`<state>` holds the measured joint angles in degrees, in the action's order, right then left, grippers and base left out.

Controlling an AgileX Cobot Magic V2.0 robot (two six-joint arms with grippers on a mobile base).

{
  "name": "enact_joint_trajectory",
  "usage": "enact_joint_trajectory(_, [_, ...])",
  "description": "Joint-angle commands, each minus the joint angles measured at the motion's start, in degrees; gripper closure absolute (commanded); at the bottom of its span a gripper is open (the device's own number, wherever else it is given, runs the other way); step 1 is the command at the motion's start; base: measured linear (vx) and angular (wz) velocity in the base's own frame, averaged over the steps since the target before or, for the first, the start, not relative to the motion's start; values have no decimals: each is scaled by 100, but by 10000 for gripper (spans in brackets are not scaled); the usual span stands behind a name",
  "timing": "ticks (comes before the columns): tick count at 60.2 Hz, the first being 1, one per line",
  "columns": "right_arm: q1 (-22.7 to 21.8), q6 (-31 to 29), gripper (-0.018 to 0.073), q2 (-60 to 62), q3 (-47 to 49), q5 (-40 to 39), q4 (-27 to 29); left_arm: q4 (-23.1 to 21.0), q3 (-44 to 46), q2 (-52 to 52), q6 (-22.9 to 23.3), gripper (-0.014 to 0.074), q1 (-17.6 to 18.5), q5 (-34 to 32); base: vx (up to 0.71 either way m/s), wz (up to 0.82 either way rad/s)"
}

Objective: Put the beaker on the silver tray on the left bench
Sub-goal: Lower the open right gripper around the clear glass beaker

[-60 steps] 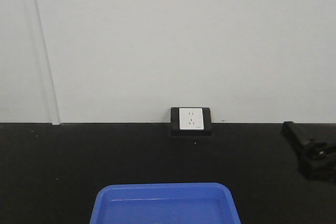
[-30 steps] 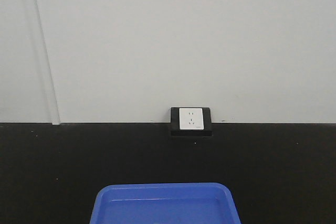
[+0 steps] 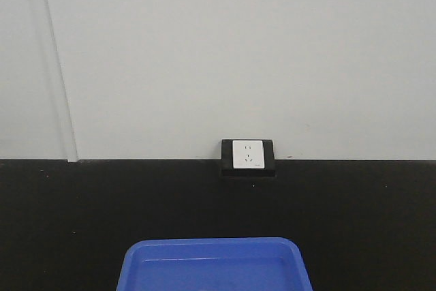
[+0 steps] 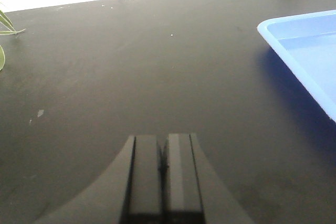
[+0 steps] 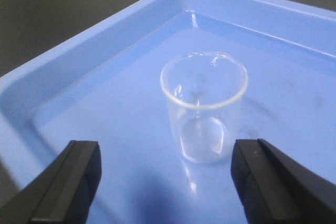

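The beaker (image 5: 203,114) stands upright on the floor of the blue tray (image 5: 105,30), at about 12 to 1 o'clock from my right gripper (image 5: 165,156). That gripper's fingers are spread wide and clear of the glass. My left gripper (image 4: 163,174) is pressed together over the black worktop (image 4: 105,77), with the tray at its 2 o'clock.

Near part of the blue tray (image 3: 211,242) beyond the front view's bottom edge (leaves (image 4: 10,31) cropped too)
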<state>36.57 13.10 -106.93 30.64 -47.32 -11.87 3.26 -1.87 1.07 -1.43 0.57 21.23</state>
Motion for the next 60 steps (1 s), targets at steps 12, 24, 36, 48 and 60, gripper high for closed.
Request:
enact_joint_trajectory(12, [-8,71,6,-516,863,-560,-41,-16,-114,41,10,595,33,-434,0,0])
enact_joint_trajectory(24, [-8,71,6,-875,1441,-560,33,-16,-114,41,10,595,33,-434,0,0])
enact_joint_trajectory(36, [-8,166,144,-1014,1756,-483,188,-16,-114,41,10,595,33,-434,0,0])
enact_joint_trajectory(48, [-8,249,578,-968,1740,-286,170,-16,-114,41,10,595,33,-434,0,0])
enact_joint_trajectory(60, [-8,523,574,-399,1740,231,152,-16,-114,41,10,595,33,-434,0,0])
